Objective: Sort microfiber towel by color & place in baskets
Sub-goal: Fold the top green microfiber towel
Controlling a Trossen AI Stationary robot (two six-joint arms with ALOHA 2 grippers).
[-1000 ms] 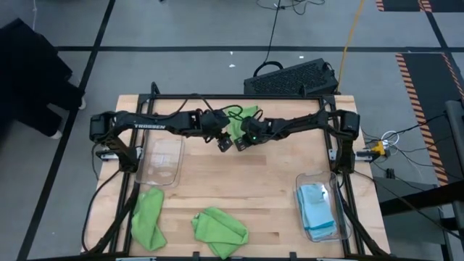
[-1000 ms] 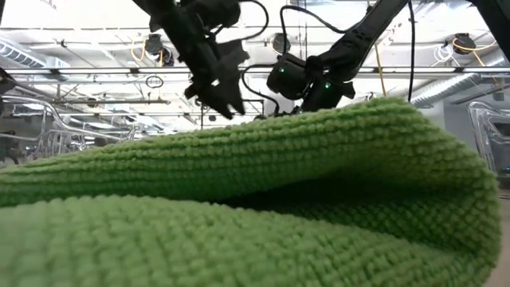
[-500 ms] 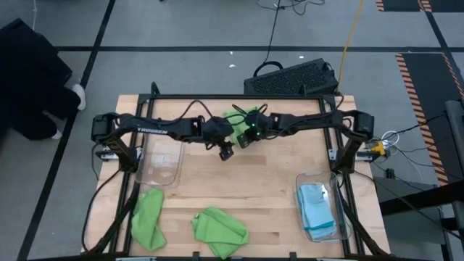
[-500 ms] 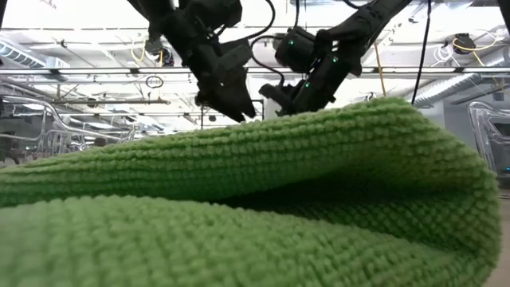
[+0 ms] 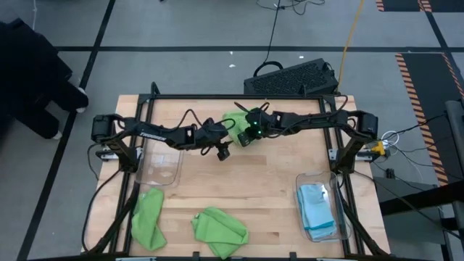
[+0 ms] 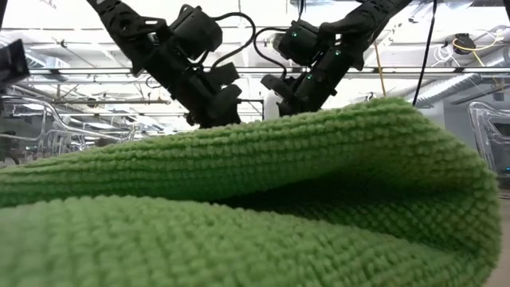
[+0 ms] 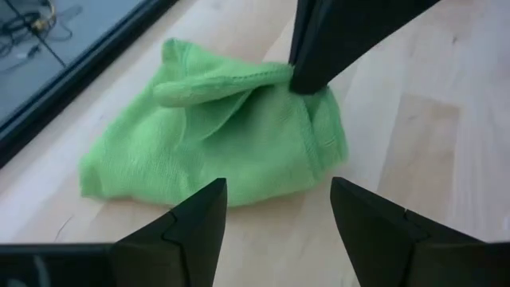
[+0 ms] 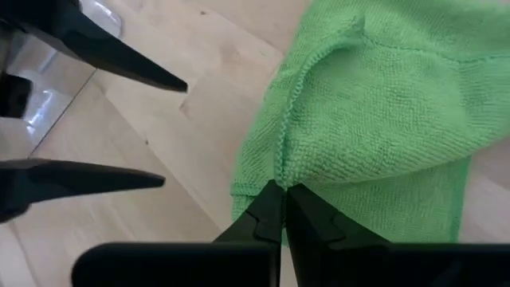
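A lime green microfiber towel [image 5: 236, 119] lies crumpled on the table at the far middle; it shows closer in the left wrist view [image 7: 207, 135]. My right gripper [image 8: 279, 190] is shut on it, at the side facing the table's near edge. My left gripper [image 7: 279, 185] hangs open just short of the towel on its near-left side [image 5: 222, 151] and touches nothing. Two more green towels [image 5: 148, 217] [image 5: 220, 230] lie near the front edge. One clear basket [image 5: 161, 161] stands at the left. The other basket [image 5: 335, 217], at the right, holds light blue towel [image 5: 317, 206]. My right gripper pinches a raised fold of the green towel by its hemmed edge [image 8: 285, 169] between its two fingers. The fingers [image 7: 319, 56] come slanting down from the table's right. The pinched ridge is drawn up off the wood, while the towel's remaining part [image 7: 159, 159] lies on the table.
A black perforated crate [image 5: 293, 78] sits on the floor behind the table's far edge. In the low view a green towel [image 6: 239, 207] fills the foreground and hides the tabletop. Bare wood [image 5: 246, 181] lies between the baskets.
My left gripper has come down toward the table, tipping its fingers nearer to level, and stays open. My right gripper, still shut, has risen a little, drawing the pinched part of the green towel up while the remainder stays on the table.
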